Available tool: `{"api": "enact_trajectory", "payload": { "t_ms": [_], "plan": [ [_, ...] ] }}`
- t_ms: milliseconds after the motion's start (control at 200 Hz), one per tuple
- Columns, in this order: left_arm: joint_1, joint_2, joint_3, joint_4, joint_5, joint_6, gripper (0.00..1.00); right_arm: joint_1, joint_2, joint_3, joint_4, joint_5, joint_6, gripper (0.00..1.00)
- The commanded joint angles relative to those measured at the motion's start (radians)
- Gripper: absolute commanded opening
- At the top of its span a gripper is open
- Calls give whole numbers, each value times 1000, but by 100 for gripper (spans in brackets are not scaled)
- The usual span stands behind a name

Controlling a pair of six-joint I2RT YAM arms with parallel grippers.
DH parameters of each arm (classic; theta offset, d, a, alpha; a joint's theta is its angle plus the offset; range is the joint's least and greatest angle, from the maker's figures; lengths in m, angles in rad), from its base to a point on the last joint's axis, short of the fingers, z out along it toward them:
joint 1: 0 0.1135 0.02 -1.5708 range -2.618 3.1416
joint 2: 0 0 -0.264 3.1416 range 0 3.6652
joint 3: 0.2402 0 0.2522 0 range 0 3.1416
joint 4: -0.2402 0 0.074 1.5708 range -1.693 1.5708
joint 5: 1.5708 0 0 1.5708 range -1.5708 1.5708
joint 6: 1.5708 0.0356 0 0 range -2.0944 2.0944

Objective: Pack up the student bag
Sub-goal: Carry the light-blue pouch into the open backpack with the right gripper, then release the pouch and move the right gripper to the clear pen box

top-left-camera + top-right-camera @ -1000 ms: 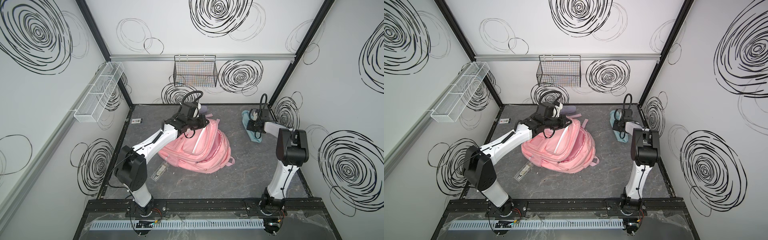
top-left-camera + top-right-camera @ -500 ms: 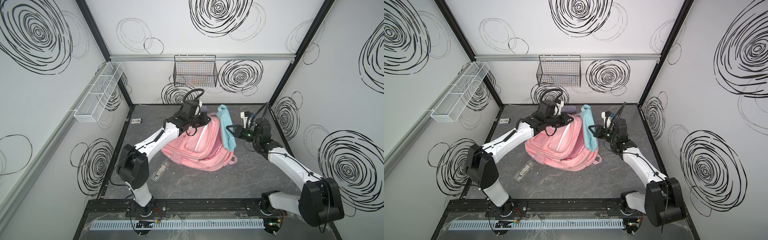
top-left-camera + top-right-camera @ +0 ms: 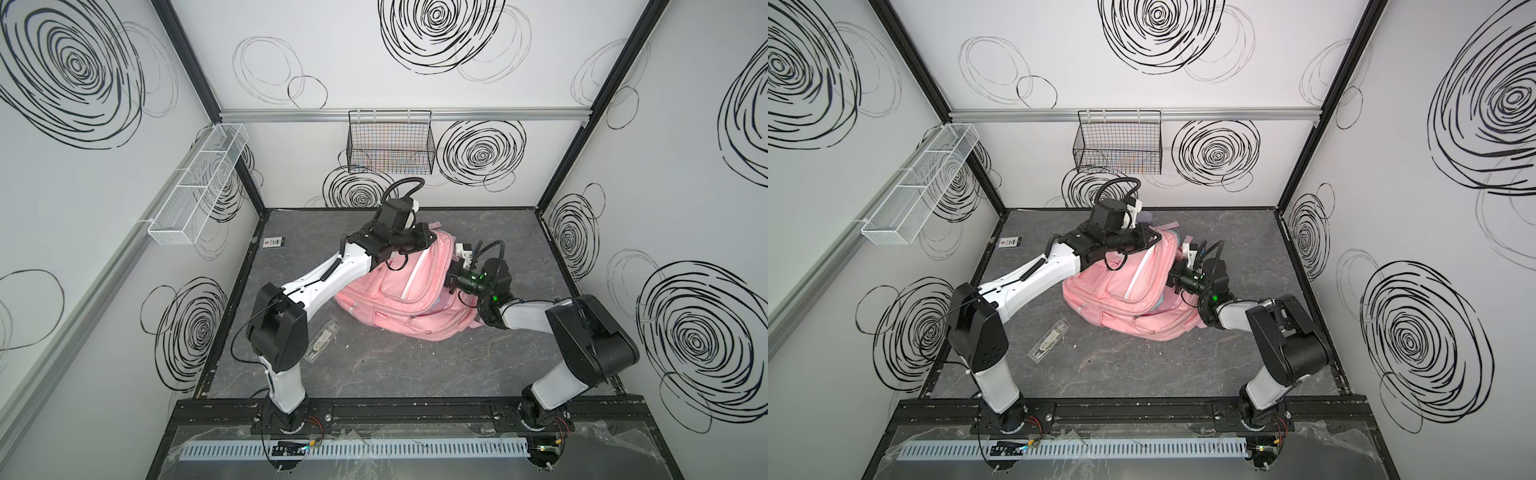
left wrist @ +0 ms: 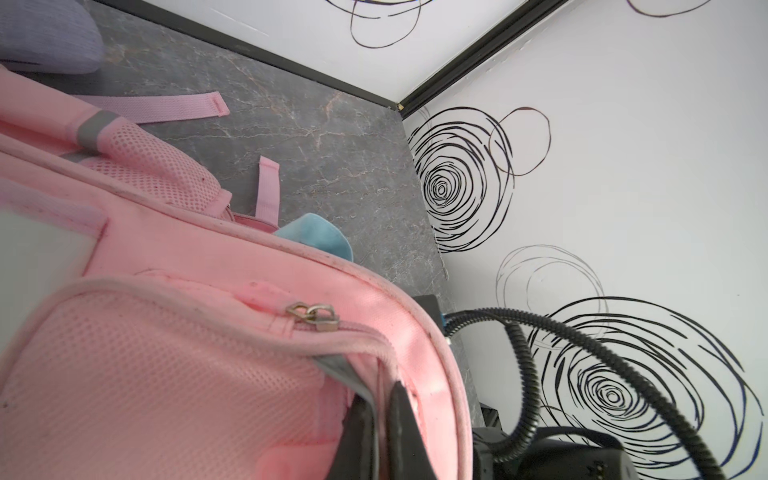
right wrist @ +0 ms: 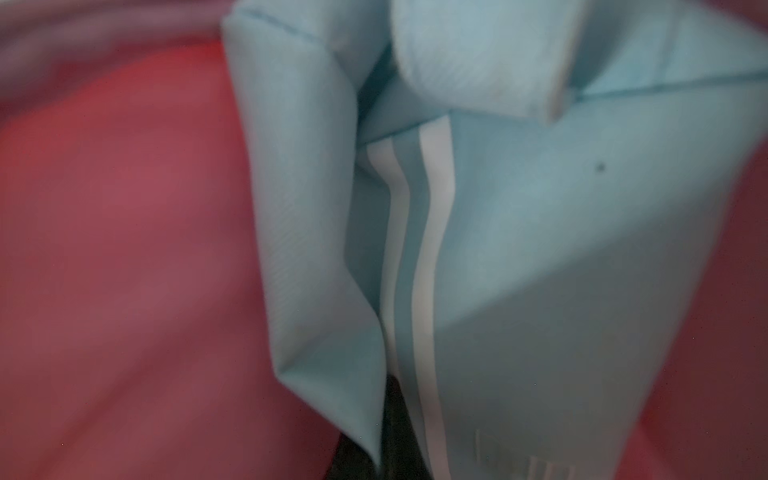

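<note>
Your grey marbled table [image 3: 374, 374] carries a clear packet [image 3: 322, 340] nearest you, and the student bag [image 3: 399, 299] lies mid-table. Your right gripper [image 5: 397, 424], pushed inside it, pinches light-blue cloth [image 5: 540, 270]. Farther back, your left gripper [image 4: 380, 407] clamps the bag's rim.

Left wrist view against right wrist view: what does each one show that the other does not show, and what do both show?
Only the left wrist view: the grey table, the patterned walls, the student bag from outside with a zipper pull and loose straps, and the left gripper pinching the bag's edge. Only the right wrist view: two white stripes on the light-blue pouch, close and blurred, held by the right gripper. Both: pink bag fabric and the light-blue pouch.
</note>
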Motion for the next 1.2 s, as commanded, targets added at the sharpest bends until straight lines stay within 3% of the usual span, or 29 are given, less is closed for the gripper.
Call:
{"api": "enact_trajectory", "payload": {
  "t_ms": [0,210,435,550,620,685,775,1046,1116,1196],
  "plan": [
    [-17,-34,57,159,50,-18,0,24,69,57,382,26,178,0],
    [-15,-14,95,147,152,-3,0,44,262,104,355,-41,118,5],
    [-24,6,112,165,222,-38,0,50,414,198,296,-12,17,11],
    [-7,-1,108,154,209,-26,0,37,416,229,221,-69,-43,26],
    [10,1,101,150,205,-15,0,10,315,179,63,-75,-167,45],
    [21,2,98,149,202,2,0,-24,171,128,-250,-35,-368,59],
    [29,10,101,134,180,32,0,-77,-24,77,-587,43,-570,69],
    [40,63,115,122,155,60,0,-183,-409,68,-1174,122,-943,69],
    [41,71,125,113,166,66,0,-102,-526,114,-1287,198,-1083,66],
    [41,86,156,88,196,90,0,101,-672,146,-1289,252,-1282,62]
  ]
}}
